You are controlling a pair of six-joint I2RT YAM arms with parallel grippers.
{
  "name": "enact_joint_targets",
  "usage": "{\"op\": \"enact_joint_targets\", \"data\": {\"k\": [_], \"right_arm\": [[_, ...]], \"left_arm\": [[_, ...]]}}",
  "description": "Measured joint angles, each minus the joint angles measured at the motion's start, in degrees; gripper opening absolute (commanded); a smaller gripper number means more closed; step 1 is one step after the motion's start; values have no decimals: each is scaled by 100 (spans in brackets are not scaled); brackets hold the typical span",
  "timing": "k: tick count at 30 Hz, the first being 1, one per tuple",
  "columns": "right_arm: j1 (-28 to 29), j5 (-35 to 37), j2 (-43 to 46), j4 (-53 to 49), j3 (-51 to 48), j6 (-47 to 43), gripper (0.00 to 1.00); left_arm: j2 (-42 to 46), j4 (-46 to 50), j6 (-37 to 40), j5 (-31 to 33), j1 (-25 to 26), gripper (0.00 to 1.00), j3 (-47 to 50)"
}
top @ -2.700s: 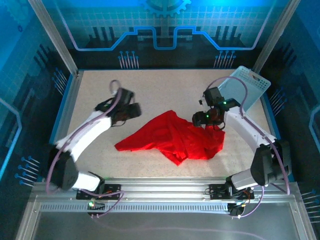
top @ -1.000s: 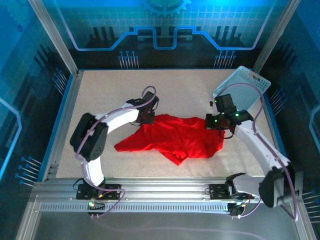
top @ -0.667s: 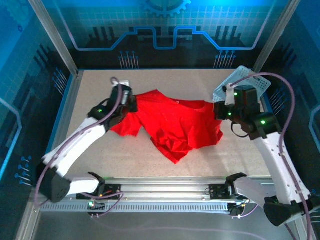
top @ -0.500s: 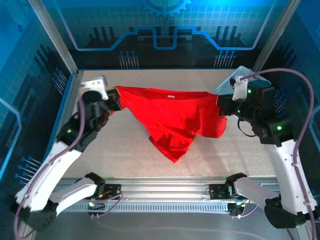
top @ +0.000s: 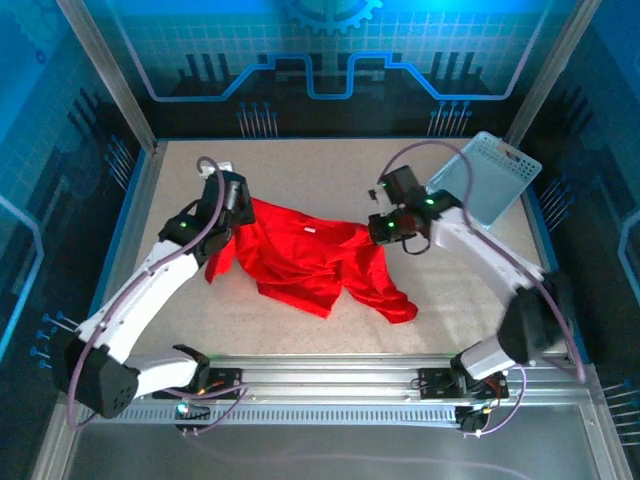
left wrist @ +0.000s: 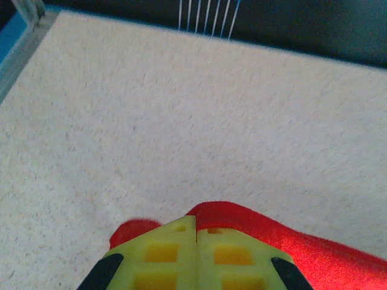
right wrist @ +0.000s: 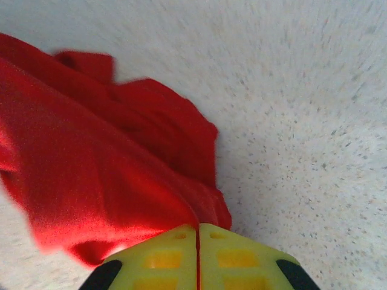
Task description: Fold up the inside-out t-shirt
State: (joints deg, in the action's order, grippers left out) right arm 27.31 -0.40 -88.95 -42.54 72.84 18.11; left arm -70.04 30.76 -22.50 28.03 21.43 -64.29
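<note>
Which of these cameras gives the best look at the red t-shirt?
The top external view: the whole t-shirt shows, crumpled on the table. The left wrist view catches a red edge of it past the yellow fingers; the right wrist view gives a close-up of bunched folds.

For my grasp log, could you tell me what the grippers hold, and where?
Both pinch the t-shirt: left gripper its far-left corner, right gripper its far-right edge.
</note>
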Motion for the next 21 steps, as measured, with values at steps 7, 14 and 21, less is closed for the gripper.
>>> {"op": "enact_joint_targets", "data": {"k": [7, 14, 21], "right_arm": [[-203, 448, -2026, 269, 702, -199, 44], [-125, 1086, -1646, 455, 697, -302, 53], [15, 850, -529, 704, -411, -308, 53]], "left_arm": [[-350, 68, -170, -273, -348, 0, 17], [-514, 70, -208, -437, -529, 0, 17], [-546, 55, -208, -496, -553, 0, 17]]}}
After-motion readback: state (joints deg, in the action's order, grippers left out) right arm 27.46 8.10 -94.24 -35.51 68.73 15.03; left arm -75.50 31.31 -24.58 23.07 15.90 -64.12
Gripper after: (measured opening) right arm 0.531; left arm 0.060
